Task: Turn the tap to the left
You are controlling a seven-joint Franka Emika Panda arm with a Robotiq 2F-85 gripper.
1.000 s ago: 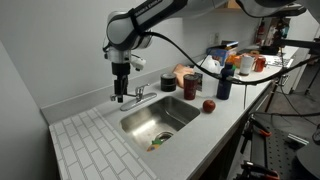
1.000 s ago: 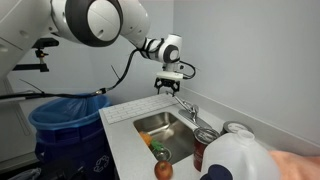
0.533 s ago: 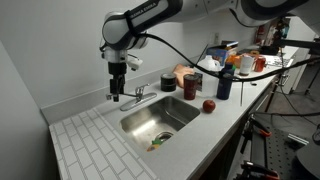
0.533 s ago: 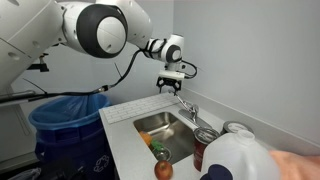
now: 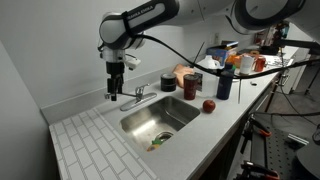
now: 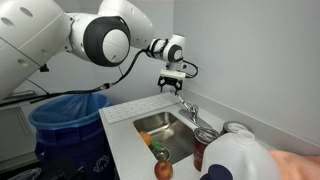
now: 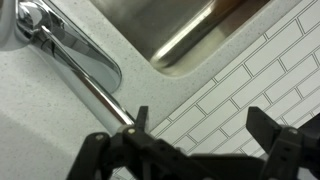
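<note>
The chrome tap (image 5: 136, 96) stands at the back rim of the steel sink (image 5: 160, 120), and it also shows in an exterior view (image 6: 187, 107). In the wrist view its long spout (image 7: 85, 75) runs from the base at top left down over the white counter. My gripper (image 5: 113, 93) (image 6: 170, 89) hangs low over the counter just beside the spout's end. In the wrist view the gripper (image 7: 205, 132) is open and empty. One finger is right next to the spout tip and the other is over the tiled area.
A white tiled drainboard (image 5: 90, 145) lies beside the sink. A red apple (image 5: 209, 105), a can (image 5: 192, 85), a dark bottle (image 5: 224, 80) and a black cup (image 5: 168, 83) stand on the counter. Small items lie in the sink (image 6: 160, 150). A blue bin (image 6: 65, 115) stands on the floor.
My gripper has shifted a little sideways along the back of the counter toward the tiled side, staying low and open. The tap looks about the same.
</note>
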